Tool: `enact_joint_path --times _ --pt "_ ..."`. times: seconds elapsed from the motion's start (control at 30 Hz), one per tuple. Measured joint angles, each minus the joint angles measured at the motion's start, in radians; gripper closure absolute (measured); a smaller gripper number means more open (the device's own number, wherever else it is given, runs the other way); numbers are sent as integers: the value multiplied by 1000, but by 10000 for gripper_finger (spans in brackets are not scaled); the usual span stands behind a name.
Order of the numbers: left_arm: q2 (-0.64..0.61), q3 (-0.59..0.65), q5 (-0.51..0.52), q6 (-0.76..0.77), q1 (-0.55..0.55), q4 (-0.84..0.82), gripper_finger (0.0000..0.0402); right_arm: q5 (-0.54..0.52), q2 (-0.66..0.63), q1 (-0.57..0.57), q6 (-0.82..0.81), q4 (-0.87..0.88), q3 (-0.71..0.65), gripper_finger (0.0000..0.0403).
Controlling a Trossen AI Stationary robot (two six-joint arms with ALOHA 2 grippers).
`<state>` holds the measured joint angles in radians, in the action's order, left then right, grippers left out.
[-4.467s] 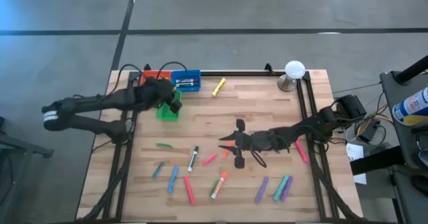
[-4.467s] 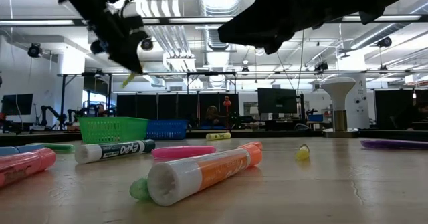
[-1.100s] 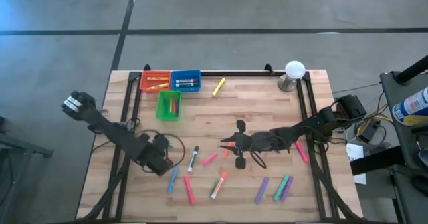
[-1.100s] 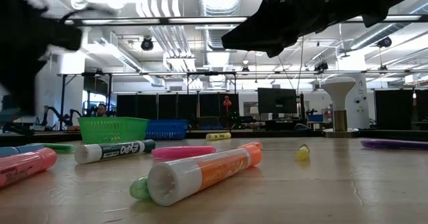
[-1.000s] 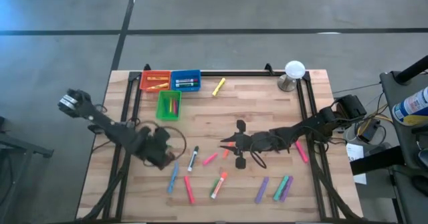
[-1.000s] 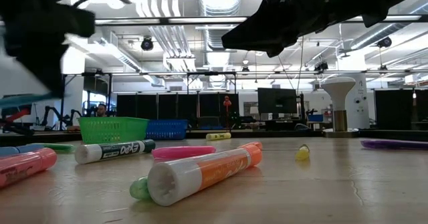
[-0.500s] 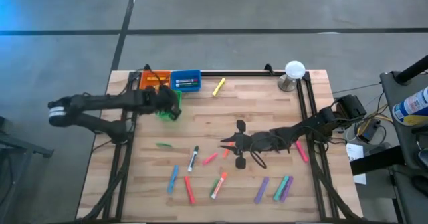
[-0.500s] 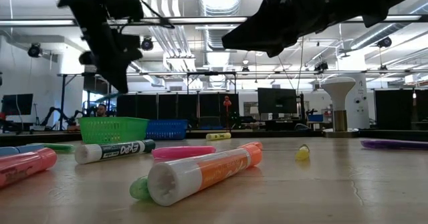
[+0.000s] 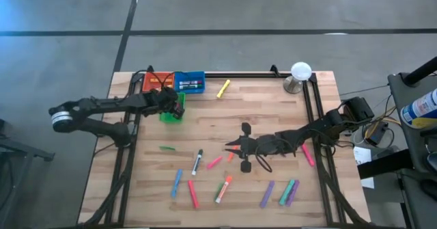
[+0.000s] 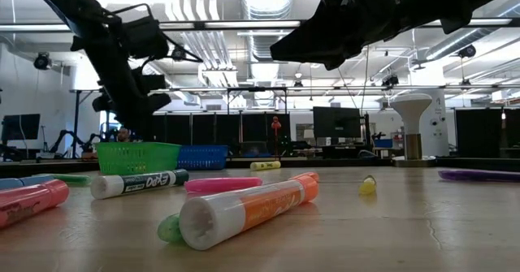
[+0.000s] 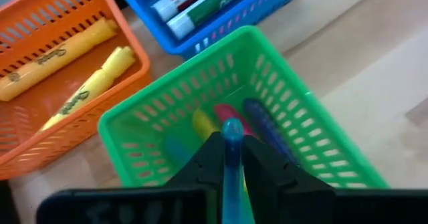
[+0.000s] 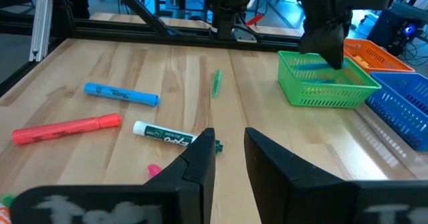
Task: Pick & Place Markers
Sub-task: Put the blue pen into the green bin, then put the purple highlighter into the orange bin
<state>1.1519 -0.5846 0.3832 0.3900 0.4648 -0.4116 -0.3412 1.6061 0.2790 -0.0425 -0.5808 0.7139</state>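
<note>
The left gripper [image 11: 232, 158] hangs over the green bin [image 11: 321, 144], its jaws clenched on a light blue marker [image 11: 232, 167] whose tip points down into it. The right gripper [image 12: 229, 154] waits above mid-desk with jaws slightly parted, grasping nothing, a white-barrelled marker [image 12: 162, 137] just ahead

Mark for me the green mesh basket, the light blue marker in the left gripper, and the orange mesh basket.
green mesh basket [image 11: 314, 127], left wrist view, right wall
light blue marker [image 11: 231, 160], left wrist view, barrel between the fingers
orange mesh basket [image 11: 63, 13], left wrist view, mesh floor
</note>
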Motion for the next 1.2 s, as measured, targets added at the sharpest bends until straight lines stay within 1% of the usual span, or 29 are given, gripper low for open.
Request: enact_joint_path --times 0.13,0.23,0.47,0.53,0.6,0.67,0.8,0.87,0.93,1.0,1.03,1.2 --pt "-1 -3 7 -18 0 -4 336 0 0 0 -2 0 0 315" --pt "-3 -21 9 -29 1 -4 326 0 0 0 -2 0 0 305" --pt "-40 -49 -9 -81 -10 -1 327 0 0 0 -7 0 0 273" --pt "-69 -36 -9 -82 -31 44 336 0 0 0 -8 -1 0 263" --pt "-105 5 -10 -77 -69 145 349 0 0 -3 -10 -8 0 255" --pt "-138 72 -14 -72 -122 319 364 1 0 -7 -10 -20 0 249" --pt "-167 258 -33 -73 -245 776 393 2 2 -33 -47 -27 0 243" --pt "-156 352 -34 -88 -298 1005 399 2 2 -54 -65 -8 0 243" --pt "-138 432 -34 -116 -336 1189 399 2 2 -81 -57 24 0 243" --pt "-121 489 -34 -138 -352 1296 399 6 -2 -122 -40 66 0 243" --pt "-117 511 -33 -144 -354 1322 400 13 -7 -151 -38 94 2 242" --pt "-113 564 -30 -146 -355 1344 401 104 -25 -313 -79 411 79 233"
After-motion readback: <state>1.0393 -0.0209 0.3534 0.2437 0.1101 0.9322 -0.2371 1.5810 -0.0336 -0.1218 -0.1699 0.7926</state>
